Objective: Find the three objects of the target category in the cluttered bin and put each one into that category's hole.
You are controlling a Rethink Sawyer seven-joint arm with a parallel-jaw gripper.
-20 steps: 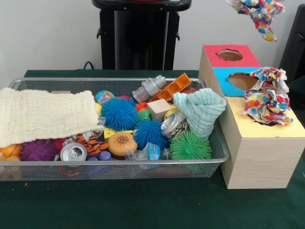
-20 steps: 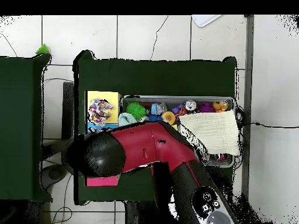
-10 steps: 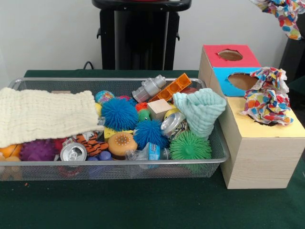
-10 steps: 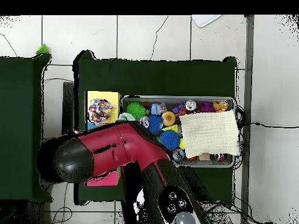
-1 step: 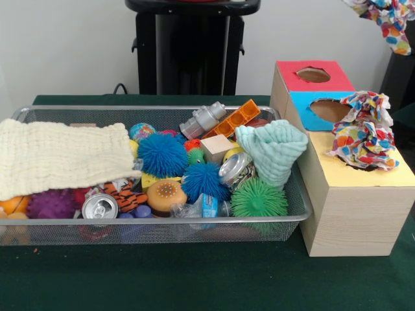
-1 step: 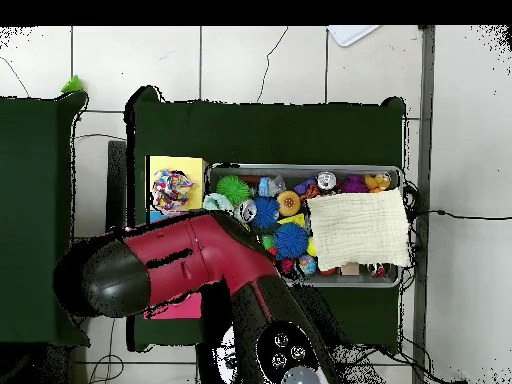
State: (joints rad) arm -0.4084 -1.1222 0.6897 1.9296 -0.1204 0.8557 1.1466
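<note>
Cream cloth (image 5: 61, 155) is lying over the wire bin's (image 5: 162, 231) left end; teal cloth (image 5: 272, 150) is standing at its right end, both w/ toys packed around. A patterned cloth (image 5: 364, 133) is sagging half in the sorting box's (image 5: 343, 207) yellow hole. Another patterned cloth (image 5: 387, 16) is hanging top right; fingers out of frame, can't tell their state. Risk: dangling cloth could snag the box edge & miss, or the sagging cloth could block the hole.

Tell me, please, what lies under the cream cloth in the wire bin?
Under the cream cloth, at its front edge, a purple spiky ball and an orange ball peek out. Anything deeper under it is covered.
</note>
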